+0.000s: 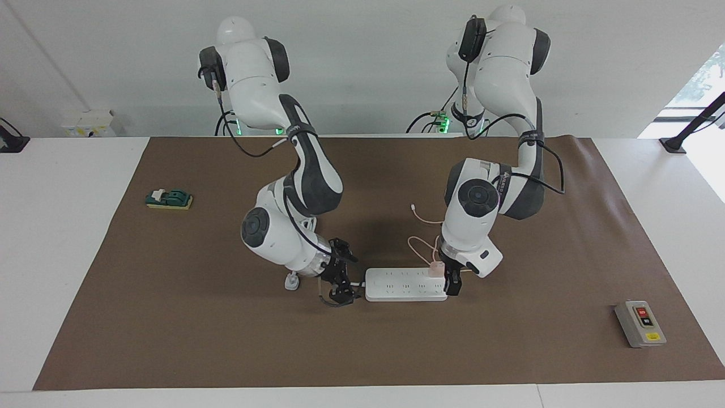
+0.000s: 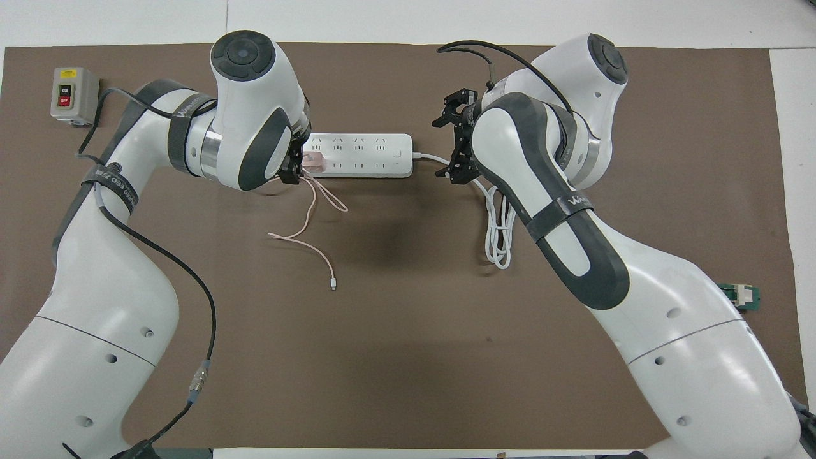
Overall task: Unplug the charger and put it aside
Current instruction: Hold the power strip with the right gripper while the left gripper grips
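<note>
**On the strip: the little pink plug is about to be pulled out**

At the middle of the brown mat (image 1: 170,317) lies a long white power strip (image 1: 405,283). The charger (image 1: 435,268) is a small pink cube. It sits plugged into the strip at the end toward the left arm. Its thin pink cable (image 2: 310,220) runs off the strip and curls on the mat, nearer to the robots than the strip.

The left gripper (image 1: 451,279) is down at that same end of the strip, right by the pink cube. Its dark fingers stand at the end of the strip, just beside the charger. They have not closed on the cube and are only next to it.

The right gripper (image 1: 340,280) is at the other end of the strip, where the thick white cord (image 2: 498,229) comes out. Its fingers look spread apart, on both sides of that cord, clear of the end of the strip. It seems to be there to hold the strip still.

So the step in hand looks like getting hold of the charger, with the pull still to come. The plug is still in its holes.

Next, I think the left gripper needs a firm pinch on the cube. Then it should lift straight up, not sideways, so the metal pins slide out clean. The strip may jump up with the plug if the right gripper does not keep it down. After that, the charger can be set on bare mat, away from the strip.
</note>
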`<state>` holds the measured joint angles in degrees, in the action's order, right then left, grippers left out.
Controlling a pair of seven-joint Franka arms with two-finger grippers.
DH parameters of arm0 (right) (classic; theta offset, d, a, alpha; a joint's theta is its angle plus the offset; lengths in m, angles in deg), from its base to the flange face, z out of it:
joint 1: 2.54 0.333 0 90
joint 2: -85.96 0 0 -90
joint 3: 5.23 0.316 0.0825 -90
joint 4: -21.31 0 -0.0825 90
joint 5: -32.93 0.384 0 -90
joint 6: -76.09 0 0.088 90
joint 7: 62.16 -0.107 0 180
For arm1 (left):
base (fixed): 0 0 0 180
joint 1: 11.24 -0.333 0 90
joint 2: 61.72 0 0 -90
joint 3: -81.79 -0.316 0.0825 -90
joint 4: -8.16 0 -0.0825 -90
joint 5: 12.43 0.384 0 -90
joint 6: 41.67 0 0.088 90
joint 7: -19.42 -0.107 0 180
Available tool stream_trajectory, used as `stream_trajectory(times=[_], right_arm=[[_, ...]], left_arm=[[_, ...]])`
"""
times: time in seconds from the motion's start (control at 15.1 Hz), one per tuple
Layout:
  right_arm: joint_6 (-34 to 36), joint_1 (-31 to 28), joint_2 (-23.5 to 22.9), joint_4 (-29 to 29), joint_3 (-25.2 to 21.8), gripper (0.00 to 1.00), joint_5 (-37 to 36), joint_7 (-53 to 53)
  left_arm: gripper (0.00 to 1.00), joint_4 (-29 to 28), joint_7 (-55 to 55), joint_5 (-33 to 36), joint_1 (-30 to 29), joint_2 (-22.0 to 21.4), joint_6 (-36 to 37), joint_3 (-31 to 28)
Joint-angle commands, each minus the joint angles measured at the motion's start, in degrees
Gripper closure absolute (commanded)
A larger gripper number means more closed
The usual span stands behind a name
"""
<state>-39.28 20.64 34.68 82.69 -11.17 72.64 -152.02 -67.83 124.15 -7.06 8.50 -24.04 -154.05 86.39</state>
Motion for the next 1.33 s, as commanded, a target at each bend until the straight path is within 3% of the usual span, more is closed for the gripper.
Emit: stream_trajectory(times=[0.0, 0.66, 1.26], right_arm=[[-1.6, 2.47, -4.08, -5.93, -0.57, 0.0, 0.63, -1.99], [-6.71, 6.0, -3.47, -2.41, -0.74, 0.0, 0.36, -1.64], [-10.57, 6.0, -3.65, 0.13, -0.83, 0.0, -0.25, 0.29]], left_arm=[[0.0, 0.66, 0.91, 1.22, 0.91, 0.55, 0.59, -0.03], [0.0, -0.83, 11.62, 3.24, 1.18, 0.46, -0.46, -1.09], [0.0, -1.27, 11.81, 2.89, 1.44, 0.2, -1.34, -0.91]])
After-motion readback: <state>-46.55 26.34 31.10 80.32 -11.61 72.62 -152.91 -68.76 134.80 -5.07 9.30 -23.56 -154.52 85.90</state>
